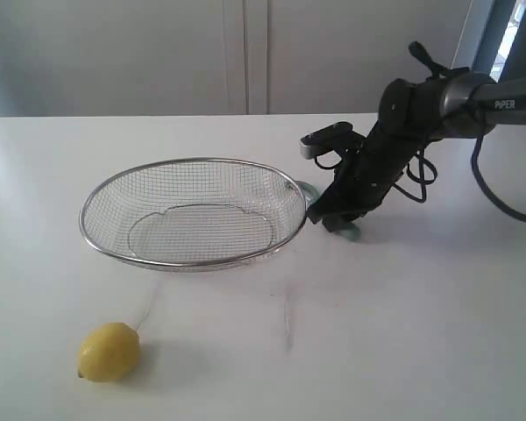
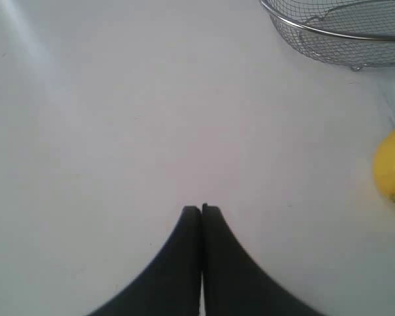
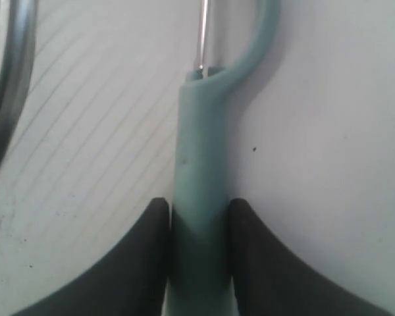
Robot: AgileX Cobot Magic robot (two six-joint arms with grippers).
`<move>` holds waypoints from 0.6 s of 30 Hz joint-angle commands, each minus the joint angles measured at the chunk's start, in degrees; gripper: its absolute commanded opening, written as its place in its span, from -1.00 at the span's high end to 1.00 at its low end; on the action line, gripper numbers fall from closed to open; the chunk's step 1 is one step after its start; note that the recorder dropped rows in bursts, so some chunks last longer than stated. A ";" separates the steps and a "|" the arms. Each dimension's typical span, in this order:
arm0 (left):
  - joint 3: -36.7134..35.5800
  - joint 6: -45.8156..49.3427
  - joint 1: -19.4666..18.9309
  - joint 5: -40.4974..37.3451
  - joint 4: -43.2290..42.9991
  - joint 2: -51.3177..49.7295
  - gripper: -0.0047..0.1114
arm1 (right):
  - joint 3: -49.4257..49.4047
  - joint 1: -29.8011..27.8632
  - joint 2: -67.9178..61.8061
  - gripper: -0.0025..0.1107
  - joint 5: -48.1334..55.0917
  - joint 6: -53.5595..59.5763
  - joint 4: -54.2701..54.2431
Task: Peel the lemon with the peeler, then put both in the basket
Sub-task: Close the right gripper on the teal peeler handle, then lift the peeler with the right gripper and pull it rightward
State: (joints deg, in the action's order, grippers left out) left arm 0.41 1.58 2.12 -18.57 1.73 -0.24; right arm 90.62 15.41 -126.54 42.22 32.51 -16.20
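The yellow lemon lies on the white table near its front left, in front of the wire-mesh basket. The lemon and the basket's rim also show in the left wrist view, well away from my left gripper, which is shut and empty above bare table. The pale teal peeler lies on the table right beside the basket's right rim. My right gripper has both fingers pressed against the peeler's handle. In the exterior view the right gripper is low at the table, with the peeler showing under it.
The white table stretches to a pale wall at the back. The right arm's black cables hang behind its wrist. The left arm does not show in the exterior view.
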 commanded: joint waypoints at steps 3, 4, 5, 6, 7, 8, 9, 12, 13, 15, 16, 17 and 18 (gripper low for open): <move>-0.41 -0.03 -0.01 -0.48 0.36 0.24 0.92 | 0.14 0.02 0.19 0.96 -0.06 -2.25 1.73; -0.41 -0.03 -0.01 -0.48 0.36 0.24 0.92 | 0.14 -0.08 0.66 0.96 -0.20 -3.67 2.38; -0.41 -0.03 -0.01 -0.48 0.36 0.24 0.92 | 0.14 -0.08 0.91 0.96 -0.20 -5.13 3.34; -0.41 -0.03 -0.01 -0.48 0.36 0.24 0.92 | 0.14 -0.08 1.23 0.96 -0.33 -7.18 4.65; -0.41 -0.03 -0.01 -0.48 0.36 0.24 0.92 | 0.14 -0.08 1.65 0.96 -0.33 -8.89 6.08; -0.41 -0.03 -0.01 -0.48 0.36 0.24 0.92 | 0.14 -0.08 2.02 0.96 -0.20 -10.39 7.02; -0.41 -0.03 -0.01 -0.48 0.36 0.24 0.92 | 0.14 -0.08 2.43 0.96 0.06 -11.57 8.29; -0.41 -0.03 -0.01 -0.48 0.36 0.24 0.92 | 0.14 -0.08 3.58 0.96 0.64 -15.67 11.40; -0.41 -0.03 -0.01 -0.48 0.36 0.24 0.92 | 0.14 -0.08 4.01 0.96 0.97 -16.74 11.79; -0.41 -0.03 -0.01 -0.48 0.36 0.24 0.92 | 0.03 -0.08 4.92 0.96 2.14 -17.58 11.77; -0.41 -0.03 -0.01 -0.48 0.36 0.24 0.92 | 0.03 -0.08 5.35 0.96 2.97 -17.82 11.77; -0.41 -0.03 -0.01 -0.48 0.36 0.24 0.92 | 0.03 -0.08 5.65 0.96 3.71 -17.82 11.77; -0.41 -0.03 -0.01 -0.48 0.36 0.24 0.92 | 0.03 -0.08 6.18 0.96 4.51 -18.24 11.77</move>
State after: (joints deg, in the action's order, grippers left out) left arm 0.41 1.58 2.12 -18.57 1.73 -0.24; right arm 90.62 15.41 -122.11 44.56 15.57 -5.09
